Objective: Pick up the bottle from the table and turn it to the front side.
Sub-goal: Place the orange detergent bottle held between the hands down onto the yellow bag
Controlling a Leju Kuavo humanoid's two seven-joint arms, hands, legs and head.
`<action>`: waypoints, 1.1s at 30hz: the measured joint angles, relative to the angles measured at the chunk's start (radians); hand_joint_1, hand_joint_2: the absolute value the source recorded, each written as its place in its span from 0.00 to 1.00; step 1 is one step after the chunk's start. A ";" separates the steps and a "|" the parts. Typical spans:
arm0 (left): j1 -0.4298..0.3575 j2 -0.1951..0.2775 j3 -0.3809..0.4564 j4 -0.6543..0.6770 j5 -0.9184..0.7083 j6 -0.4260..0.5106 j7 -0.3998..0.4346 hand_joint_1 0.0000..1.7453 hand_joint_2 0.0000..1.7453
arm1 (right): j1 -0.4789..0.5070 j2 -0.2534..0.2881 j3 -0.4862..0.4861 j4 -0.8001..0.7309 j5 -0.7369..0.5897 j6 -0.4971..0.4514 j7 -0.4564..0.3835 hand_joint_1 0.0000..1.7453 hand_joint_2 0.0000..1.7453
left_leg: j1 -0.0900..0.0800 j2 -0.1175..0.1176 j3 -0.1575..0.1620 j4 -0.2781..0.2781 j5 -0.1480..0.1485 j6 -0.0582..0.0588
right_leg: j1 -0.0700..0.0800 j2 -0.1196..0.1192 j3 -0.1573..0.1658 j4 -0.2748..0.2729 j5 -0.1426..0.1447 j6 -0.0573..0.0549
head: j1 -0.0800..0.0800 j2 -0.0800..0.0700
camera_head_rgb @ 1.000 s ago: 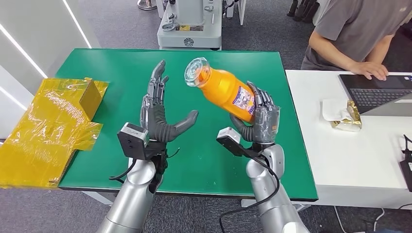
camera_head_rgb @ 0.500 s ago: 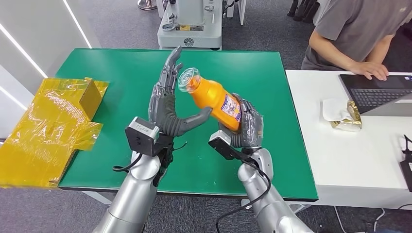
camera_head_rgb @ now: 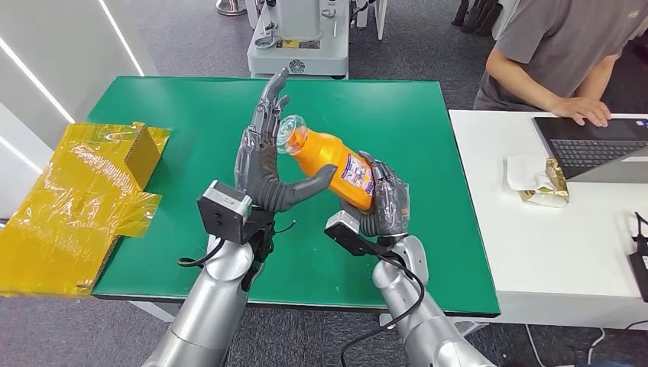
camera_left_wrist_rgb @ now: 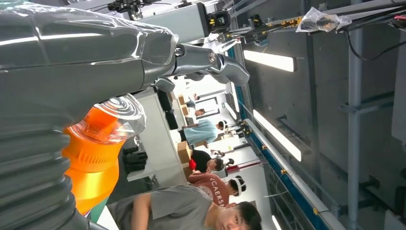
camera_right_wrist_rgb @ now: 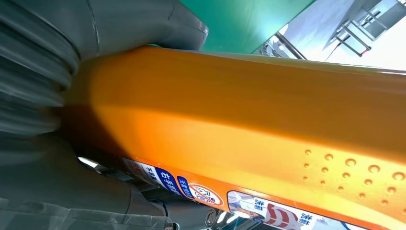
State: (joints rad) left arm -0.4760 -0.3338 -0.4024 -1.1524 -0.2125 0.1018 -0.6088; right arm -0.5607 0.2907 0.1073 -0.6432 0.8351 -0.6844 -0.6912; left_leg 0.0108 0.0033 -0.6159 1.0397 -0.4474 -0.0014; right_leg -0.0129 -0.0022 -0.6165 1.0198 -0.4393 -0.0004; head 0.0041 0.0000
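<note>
Closer now, the open left hand (camera_head_rgb: 264, 164) touches the one bottle (camera_head_rgb: 328, 159) gripped by the right hand (camera_head_rgb: 386, 202).

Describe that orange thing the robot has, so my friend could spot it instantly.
Over the green table, between the two silver arms, the right hand holds a tilted orange bottle. It has a clear cap and a printed label, and nothing else there is orange.

Right hand (camera_head_rgb: 384, 202) gripping tilted orange bottle (camera_head_rgb: 328, 157), left hand (camera_head_rgb: 267, 164) spread beside its cap, green table (camera_head_rgb: 191, 115)
</note>
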 joint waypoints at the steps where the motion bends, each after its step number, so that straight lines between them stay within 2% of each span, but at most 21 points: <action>1: 0.000 0.000 0.000 0.000 0.000 0.000 0.000 0.00 1.00 | 0.000 0.000 0.000 0.000 0.000 0.000 0.000 1.00 1.00 | 0.000 0.000 0.000 0.000 0.000 0.000 | 0.000 0.000 0.000 0.000 0.000 0.000 | 0.000 0.000; 10: -0.001 0.000 0.000 0.002 0.002 0.002 0.000 0.00 1.00 | 0.006 0.000 -0.004 -0.017 0.021 0.000 0.002 1.00 1.00 | 0.000 0.000 0.000 0.000 0.000 0.000 | 0.000 0.000 0.000 0.000 0.000 0.000 | 0.000 0.000; 18: -0.003 0.002 0.001 0.015 -0.013 0.083 -0.003 0.00 1.00 | 0.057 0.007 -0.065 -0.177 0.069 0.000 -0.003 1.00 1.00 | 0.000 0.000 0.000 0.000 0.000 0.000 | 0.000 0.000 0.000 0.000 0.000 0.000 | 0.000 0.000; 20: -0.003 0.005 0.005 0.018 -0.020 0.130 -0.018 0.00 1.00 | 0.062 0.007 -0.083 -0.204 0.071 0.000 -0.003 1.00 1.00 | 0.000 0.000 0.000 0.000 0.000 0.000 | 0.000 0.000 0.000 0.000 0.000 0.000 | 0.000 0.000; 25: -0.003 0.022 0.038 0.018 -0.057 0.359 -0.077 0.00 1.00 | 0.094 0.007 -0.116 -0.258 0.070 0.000 -0.003 1.00 1.00 | 0.000 0.000 0.000 0.000 0.000 0.000 | 0.000 0.000 0.000 0.000 0.000 0.000 | 0.000 0.000; 33: -0.003 0.044 0.073 0.018 -0.059 0.414 -0.087 0.00 1.00 | 0.122 0.006 -0.138 -0.299 0.067 0.000 -0.003 1.00 1.00 | 0.000 0.000 0.000 0.000 0.000 0.000 | 0.000 0.000 0.000 0.000 0.000 0.000 | 0.000 0.000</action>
State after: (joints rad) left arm -0.4790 -0.2895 -0.3296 -1.1341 -0.2716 0.5154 -0.6962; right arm -0.4391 0.2972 -0.0307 -0.9418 0.9022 -0.6844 -0.6943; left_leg 0.0108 0.0033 -0.6162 1.0396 -0.4475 -0.0014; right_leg -0.0129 -0.0023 -0.6165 1.0199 -0.4394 -0.0005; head 0.0041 0.0000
